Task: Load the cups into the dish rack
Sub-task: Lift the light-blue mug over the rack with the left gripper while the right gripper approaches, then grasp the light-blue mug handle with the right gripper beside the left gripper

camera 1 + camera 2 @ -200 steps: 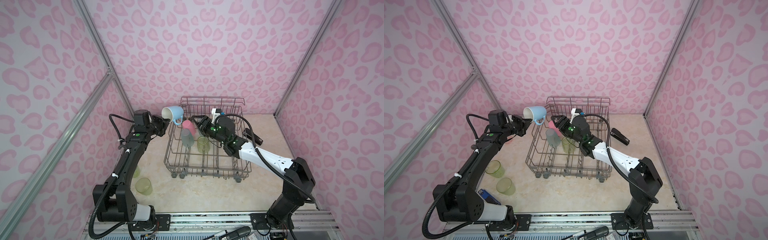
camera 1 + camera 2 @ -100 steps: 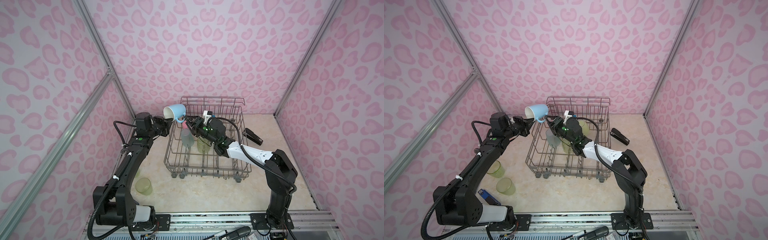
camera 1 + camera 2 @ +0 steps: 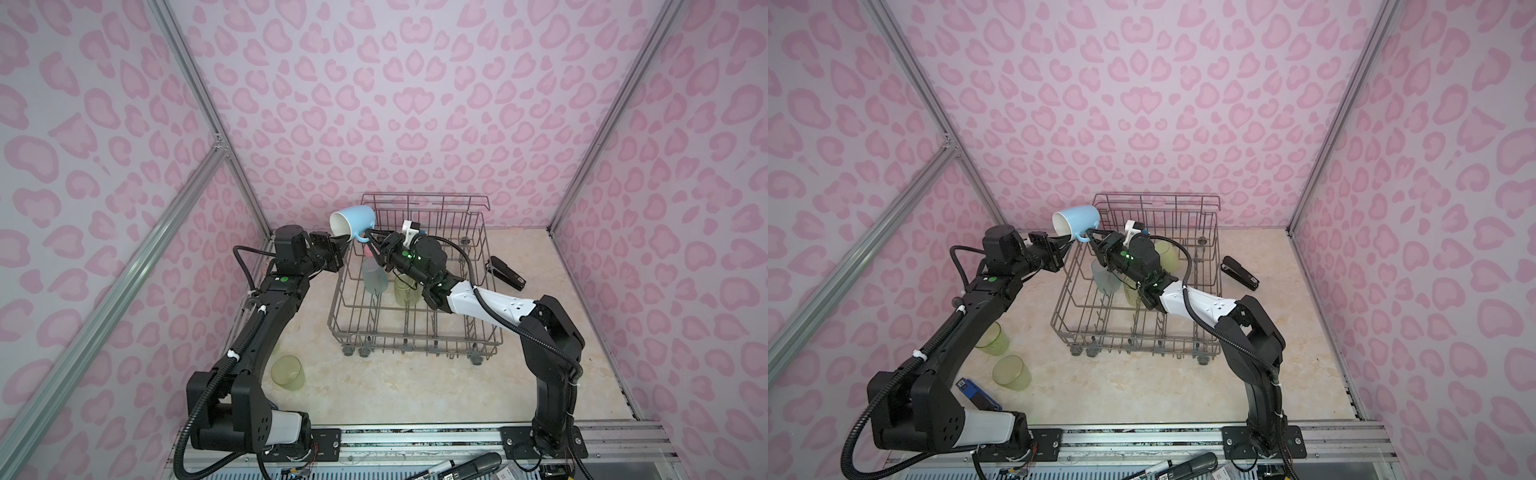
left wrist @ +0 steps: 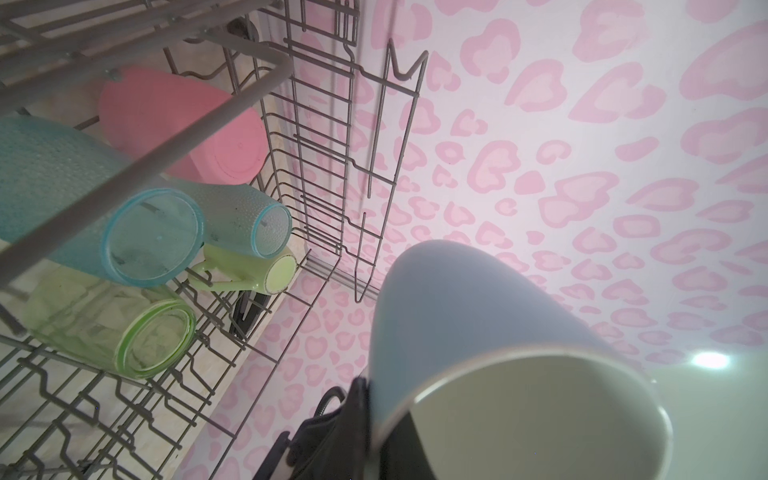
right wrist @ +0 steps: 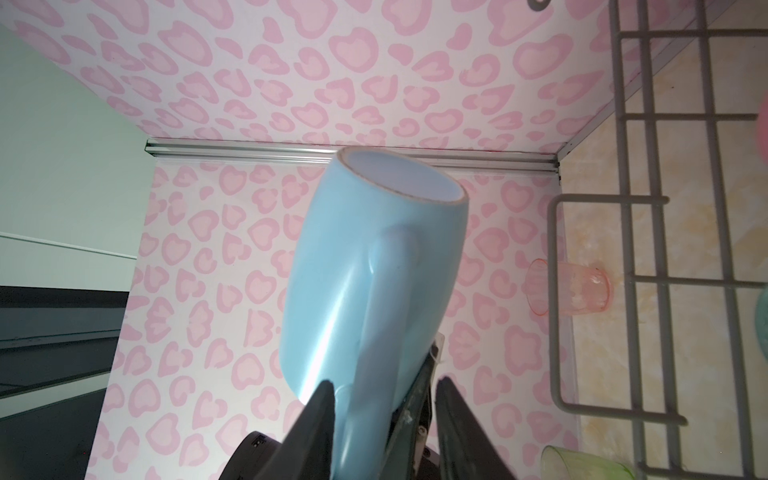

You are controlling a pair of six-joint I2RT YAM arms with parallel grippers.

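Right wrist view: the light-blue handled mug (image 5: 365, 270) is held tilted in the air at the 11 o'clock corner of the grey wire dish rack (image 3: 415, 334). The left gripper (image 3: 345, 241) is clamped on its rim; the right gripper (image 5: 384, 382) is spread around the handle. If the rim is released too early, the mug could be dropped onto the rack's rail.

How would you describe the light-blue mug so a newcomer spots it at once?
Find the grey wire dish rack in the middle of the table. Above its far left corner, the light-blue mug hangs tilted in the air, pinched at the rim by the left gripper. It is the only blue handled cup; the light-green mug sits inside the rack.
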